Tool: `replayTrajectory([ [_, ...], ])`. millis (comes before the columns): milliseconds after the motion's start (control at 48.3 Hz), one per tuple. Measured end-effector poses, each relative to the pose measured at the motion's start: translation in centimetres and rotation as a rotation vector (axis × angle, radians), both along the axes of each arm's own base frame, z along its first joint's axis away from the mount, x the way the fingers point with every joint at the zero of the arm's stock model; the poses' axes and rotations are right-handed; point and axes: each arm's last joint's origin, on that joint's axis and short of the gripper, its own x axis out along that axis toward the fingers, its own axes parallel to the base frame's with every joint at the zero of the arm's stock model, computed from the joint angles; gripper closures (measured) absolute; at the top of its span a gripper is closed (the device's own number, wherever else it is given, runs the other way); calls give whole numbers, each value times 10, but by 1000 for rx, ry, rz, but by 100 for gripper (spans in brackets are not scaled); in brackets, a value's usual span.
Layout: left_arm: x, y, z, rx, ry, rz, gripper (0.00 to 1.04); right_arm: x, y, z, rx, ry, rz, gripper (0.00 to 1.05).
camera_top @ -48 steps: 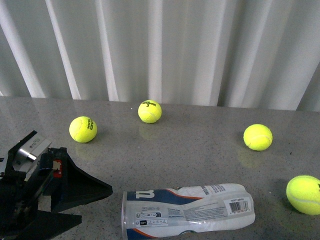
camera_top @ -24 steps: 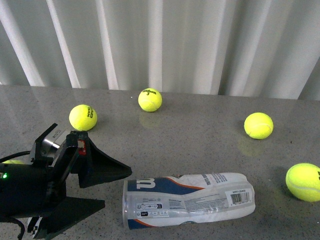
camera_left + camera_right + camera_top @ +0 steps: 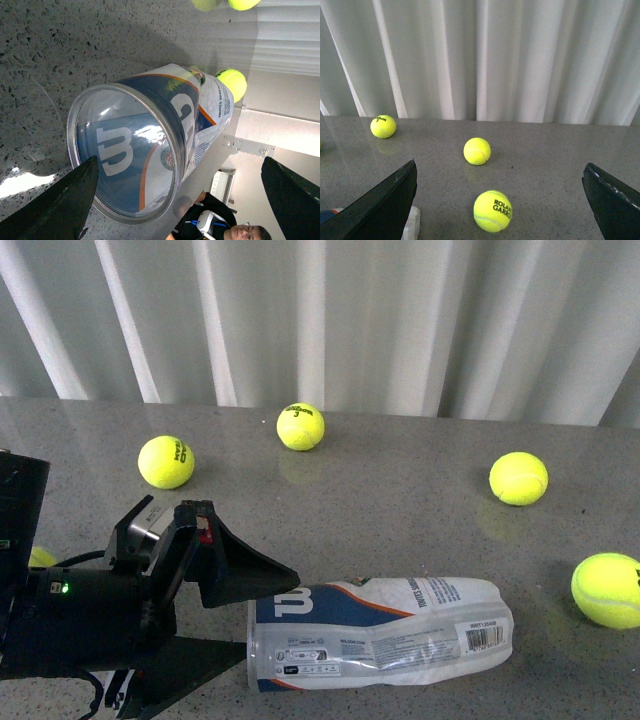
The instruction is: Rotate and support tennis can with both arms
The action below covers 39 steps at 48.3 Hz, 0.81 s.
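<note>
tennis can (image 3: 400,632) points its rim at the left gripper (image 3: 269,612), fingers spread astride it (right gripper (image 3: 500,170) likewise spread, farther).

Yellow tennis balls (image 3: 166,461) scattered on grey table (image 3: 400,510), white curtain (image 3: 400,320) behind

Grey speckled worktop in front of a white curtain.
The worktop (image 3: 400,510) is polished grey stone with dark flecks, glossy enough to carry soft reflections and, in the left wrist view, a bright glare patch. Behind it a white curtain (image 3: 360,320) hangs in vertical folds across the whole rear, evenly lit, with grey shadow in the pleats.
</note>
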Motion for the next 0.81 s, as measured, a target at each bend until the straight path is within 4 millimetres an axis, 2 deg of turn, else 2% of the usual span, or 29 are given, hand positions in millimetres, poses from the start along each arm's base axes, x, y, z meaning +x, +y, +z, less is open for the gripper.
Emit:
replayTrajectory([
  [248, 7, -7, -4, -7, 24, 28, 9, 0, 0, 0, 0, 0, 0, 7],
  [393, 10, -11, -7, -16, 43, 38, 30, 0, 0, 0, 0, 0, 0, 7],
  [600, 12, -12, -11, -29, 85, 69, 76, 0, 0, 0, 0, 0, 0, 7],
  [662, 12, -12, -9, -34, 78, 72, 87, 0, 0, 0, 0, 0, 0, 7],
  [766, 12, -13, -1, -47, 76, 74, 100, 0, 0, 0, 0, 0, 0, 7],
  [807, 12, -13, 6, -57, 63, 74, 101, 0, 0, 0, 0, 0, 0, 7],
])
